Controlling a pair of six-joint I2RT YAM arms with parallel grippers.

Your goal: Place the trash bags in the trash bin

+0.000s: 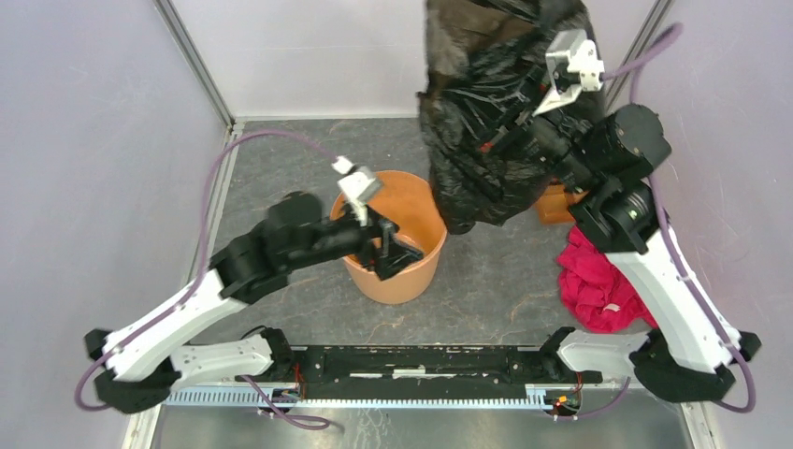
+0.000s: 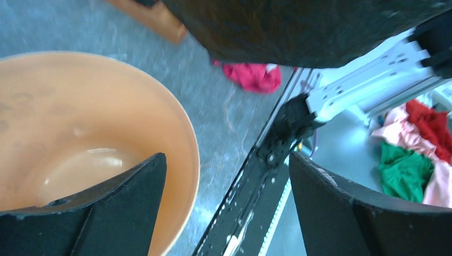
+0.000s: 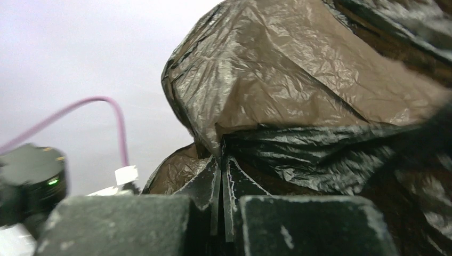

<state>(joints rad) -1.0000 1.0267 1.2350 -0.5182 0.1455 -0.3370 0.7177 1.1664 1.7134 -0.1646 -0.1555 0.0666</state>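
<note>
The trash bag (image 1: 486, 122) is a large sheet of crinkled glossy black film hanging in the air at the back right. My right gripper (image 1: 500, 136) is shut on a fold of it. In the right wrist view the jaws (image 3: 221, 165) pinch the film and the bag (image 3: 298, 90) fills the picture above them. The bag's lower end hangs just right of the trash bin (image 1: 416, 201), a round orange bucket whose inside looks bare (image 2: 80, 122). My left gripper (image 1: 397, 253) stands open over the bin, nothing between its fingers (image 2: 226, 157).
A pink-red cloth (image 1: 598, 281) lies on the table by the right arm (image 2: 253, 74). An orange-brown tray (image 1: 556, 206) sits partly hidden behind the bag (image 2: 154, 18). Enclosure walls stand close on the left, back and right. Coloured cloths (image 2: 410, 154) lie beyond the table's near edge.
</note>
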